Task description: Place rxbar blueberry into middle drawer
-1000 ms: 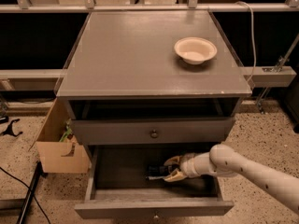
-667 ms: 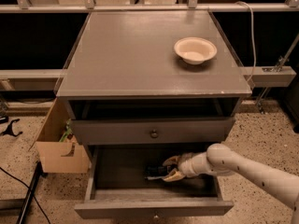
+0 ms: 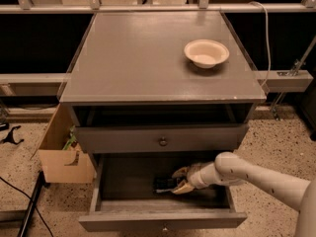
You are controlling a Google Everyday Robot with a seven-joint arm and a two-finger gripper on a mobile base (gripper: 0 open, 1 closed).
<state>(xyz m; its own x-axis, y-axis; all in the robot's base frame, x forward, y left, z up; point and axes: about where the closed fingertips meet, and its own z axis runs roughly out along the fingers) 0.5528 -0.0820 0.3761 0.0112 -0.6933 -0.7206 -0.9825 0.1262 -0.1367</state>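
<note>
— Inside the middle drawer (image 3: pixel 129 180), what does the figure show?

— The gripper (image 3: pixel 178 180) sits low over the drawer floor, its arm (image 3: pixel 256 174) entering from the right. The rxbar blueberry (image 3: pixel 162 183) lies at the gripper's tip, just to its left, on the floor. Whether the gripper clasps the bar or merely touches it cannot be told.

— What could go wrong?

— In my judgement, a withdrawal before the bar is fully free would drag it toward the front panel or lift it out again. The closed upper drawer (image 3: pixel 123 139) hangs directly above the gripper, so a steep rise could strike its underside.

— Any legible writing?

— None. The wrapper reads only as a dark patch. The white bowl (image 3: pixel 206 53), far above and behind the gripper, and the cardboard box (image 3: pixel 64 164), well to its left, carry no readable print.
</note>
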